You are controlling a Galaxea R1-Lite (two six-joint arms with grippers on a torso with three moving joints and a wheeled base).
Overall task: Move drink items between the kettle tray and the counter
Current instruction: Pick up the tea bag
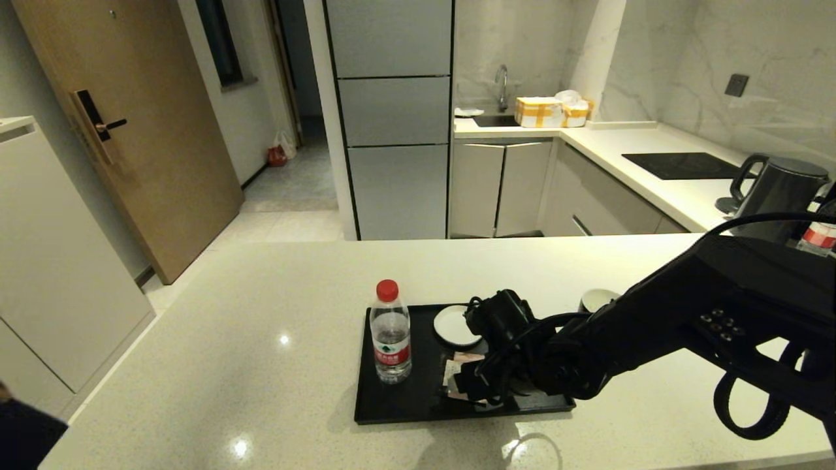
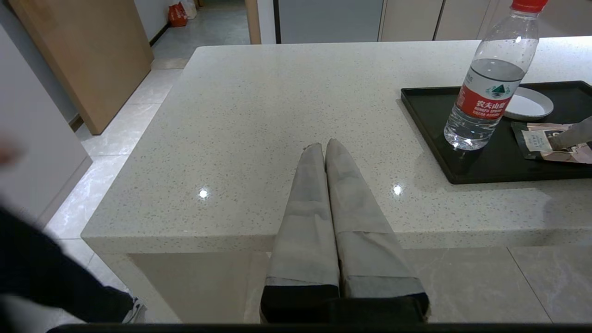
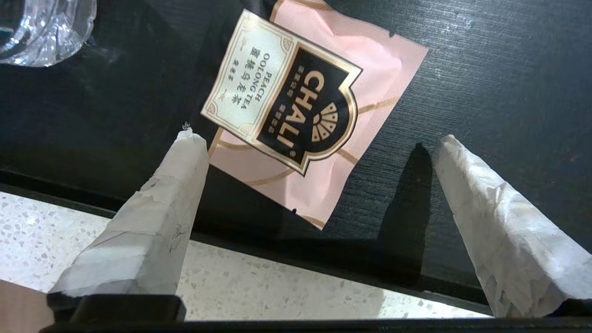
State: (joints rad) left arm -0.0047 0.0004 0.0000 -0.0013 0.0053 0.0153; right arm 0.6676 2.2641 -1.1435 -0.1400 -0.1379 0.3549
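The pink-and-black tea sachet (image 3: 305, 106) lies flat on the matte black kettle tray (image 3: 485, 69), near its front rim. My right gripper (image 3: 319, 139) hovers open just over it, with one fingertip (image 3: 192, 138) at the sachet's edge and the other out over bare tray. From the head view the right gripper (image 1: 467, 385) covers part of the sachet (image 1: 465, 358). The white cup stands on the counter (image 1: 261, 339) behind the tray's right end. My left gripper (image 2: 322, 145) is shut and empty, parked off the counter's left front.
A red-capped water bottle (image 1: 390, 339) stands at the tray's left end, with a white saucer (image 1: 454, 325) behind the sachet. A black kettle (image 1: 780, 189) and a glossy hob panel (image 1: 682, 164) sit on the far right worktop.
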